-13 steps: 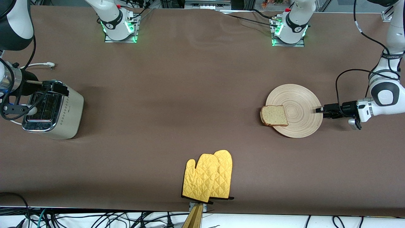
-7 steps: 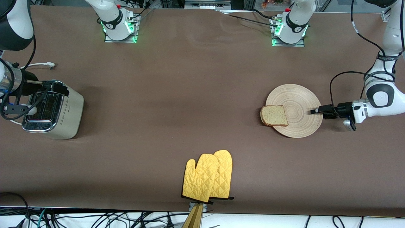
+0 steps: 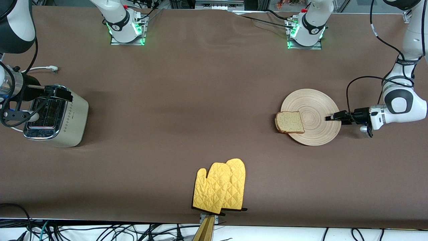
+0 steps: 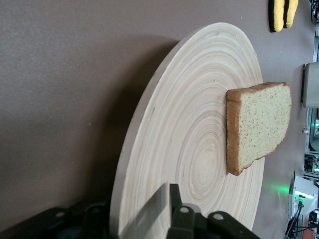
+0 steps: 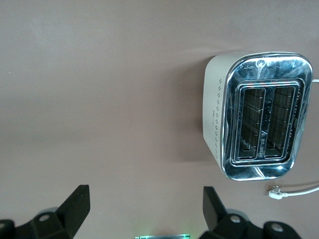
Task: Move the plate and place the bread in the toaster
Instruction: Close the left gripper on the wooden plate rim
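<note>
The pale wooden plate [image 3: 317, 110] [image 4: 184, 124] lies toward the left arm's end of the table. The bread [image 3: 290, 122] [image 4: 259, 127] rests flat on it, overhanging the rim on the side toward the right arm's end. My left gripper [image 3: 329, 117] [image 4: 142, 204] reaches in low and slanting down at the rim away from the bread. It is closing on the plate, one finger [image 4: 174, 196] on top and the other hidden beneath. The cream toaster [image 3: 68, 124] [image 5: 261, 129] stands at the right arm's end, slots empty. My right gripper [image 3: 62, 93] [image 5: 147, 209] hangs open above it, holding nothing.
A pair of yellow oven mitts [image 3: 220, 187] [image 4: 281, 12] lies near the table's front edge, at mid-length. The toaster's white cord and plug [image 3: 50, 68] [image 5: 294, 190] trail on the table farther from the front camera than the toaster. Both arm bases stand along the table's farthest edge.
My left gripper has slid in from just outside the plate onto its rim and its fingers are closing on it. The plate, bread and right arm have not moved.
</note>
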Robot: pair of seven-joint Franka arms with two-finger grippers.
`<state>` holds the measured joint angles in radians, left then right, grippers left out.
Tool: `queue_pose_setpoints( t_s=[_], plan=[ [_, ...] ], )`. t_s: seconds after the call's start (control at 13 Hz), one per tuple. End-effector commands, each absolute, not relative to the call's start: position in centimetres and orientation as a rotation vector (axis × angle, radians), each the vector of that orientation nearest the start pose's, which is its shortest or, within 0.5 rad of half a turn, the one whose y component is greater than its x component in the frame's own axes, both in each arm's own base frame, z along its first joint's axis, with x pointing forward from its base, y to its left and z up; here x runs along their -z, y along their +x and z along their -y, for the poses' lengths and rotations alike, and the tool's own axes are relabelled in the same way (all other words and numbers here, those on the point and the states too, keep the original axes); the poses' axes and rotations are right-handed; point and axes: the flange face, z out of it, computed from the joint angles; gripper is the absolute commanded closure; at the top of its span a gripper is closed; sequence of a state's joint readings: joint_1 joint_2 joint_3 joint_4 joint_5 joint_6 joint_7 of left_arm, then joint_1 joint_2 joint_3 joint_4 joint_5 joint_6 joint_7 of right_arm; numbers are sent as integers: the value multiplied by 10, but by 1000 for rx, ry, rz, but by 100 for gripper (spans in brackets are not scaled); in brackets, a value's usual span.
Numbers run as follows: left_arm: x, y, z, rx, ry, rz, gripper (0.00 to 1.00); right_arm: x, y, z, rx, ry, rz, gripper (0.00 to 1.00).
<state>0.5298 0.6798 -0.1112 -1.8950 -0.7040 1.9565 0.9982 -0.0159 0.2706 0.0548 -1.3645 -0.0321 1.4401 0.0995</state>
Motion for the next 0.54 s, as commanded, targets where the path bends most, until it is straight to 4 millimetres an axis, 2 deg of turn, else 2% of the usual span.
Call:
queue_pose_setpoints(
  t_s=[0.0,0.46],
  plan=[
    [-119,530,-187,36,2266,92,100,-554,617,-14,-303,-3141,-91,0],
    [-120,532,-183,48,2266,88,100,-553,617,-13,-308,-3139,-93,0]
  ],
)
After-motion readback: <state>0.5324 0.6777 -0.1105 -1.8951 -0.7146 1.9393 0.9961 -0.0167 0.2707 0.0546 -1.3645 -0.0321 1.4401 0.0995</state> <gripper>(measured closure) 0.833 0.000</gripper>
